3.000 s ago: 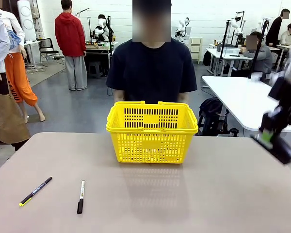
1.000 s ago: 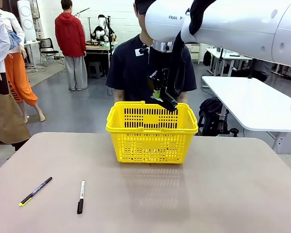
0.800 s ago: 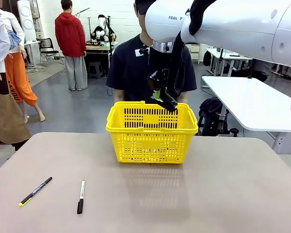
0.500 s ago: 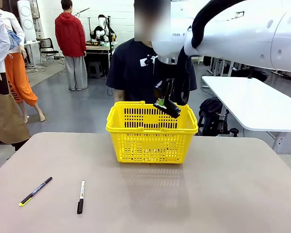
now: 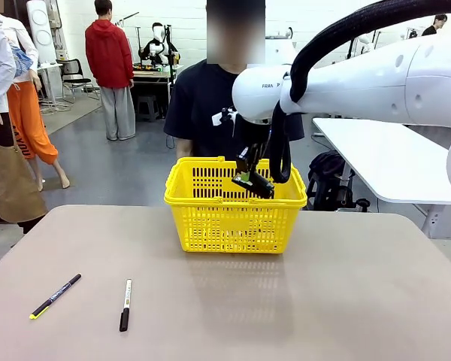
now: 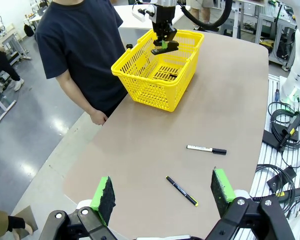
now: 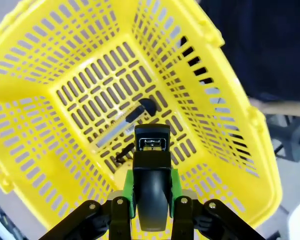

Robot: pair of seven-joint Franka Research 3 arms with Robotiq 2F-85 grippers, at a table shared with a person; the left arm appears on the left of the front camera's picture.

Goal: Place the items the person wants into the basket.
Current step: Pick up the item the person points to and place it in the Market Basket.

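Observation:
The yellow basket (image 5: 235,214) stands at the table's far side, in front of the person (image 5: 210,105) in a dark navy T-shirt. My right gripper (image 5: 249,173) hangs over the basket's opening at rim height, shut on the black stapler (image 5: 255,185). In the right wrist view the stapler (image 7: 151,150) sits between the green pads of that gripper (image 7: 151,189), above the basket's slotted floor (image 7: 85,95). The utility knife (image 7: 121,127) lies on that floor, with a small round black-centred shape (image 7: 147,105) beside it. My left gripper (image 6: 163,189) is open, high above the near table, holding nothing.
A black-and-yellow marker pen (image 5: 55,295) and a white-and-black marker pen (image 5: 125,304) lie on the near left of the table (image 5: 346,301). The left wrist view has the basket (image 6: 140,80) near the table's far edge, beside the person's hand (image 6: 97,117).
My right arm swung in from the right with the stapler. Over the last second it lowered from above the basket's rim to rim height. The pens and basket have not moved.

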